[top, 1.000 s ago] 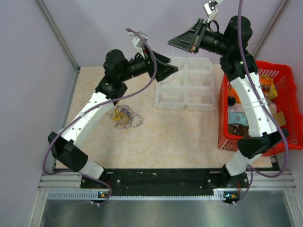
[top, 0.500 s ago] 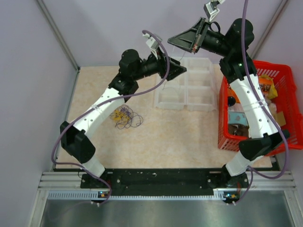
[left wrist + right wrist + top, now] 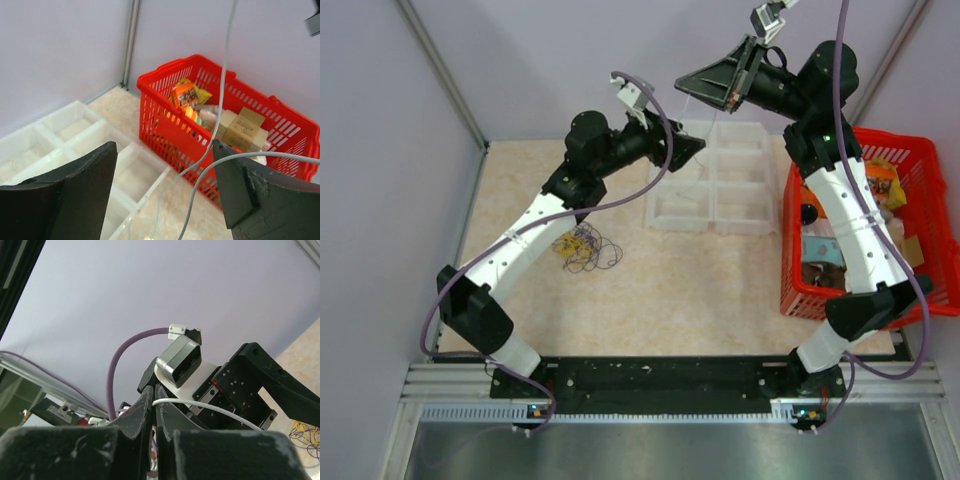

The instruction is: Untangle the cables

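My left arm [image 3: 520,235] leans out to the left from its base, bends at the elbow and slants up and forward, with the wrist turned to the right. The left gripper [image 3: 692,150] is level, and its fingers [image 3: 75,195] are spread wide. My right arm [image 3: 850,220] stands tall, with its wrist folded over to the left at the top. The right gripper [image 3: 682,82] sits higher than the left one, and its fingers [image 3: 135,415] are pressed together, pinching a thin white wire [image 3: 200,407].

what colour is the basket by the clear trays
The basket is red; clearest in the left wrist view.
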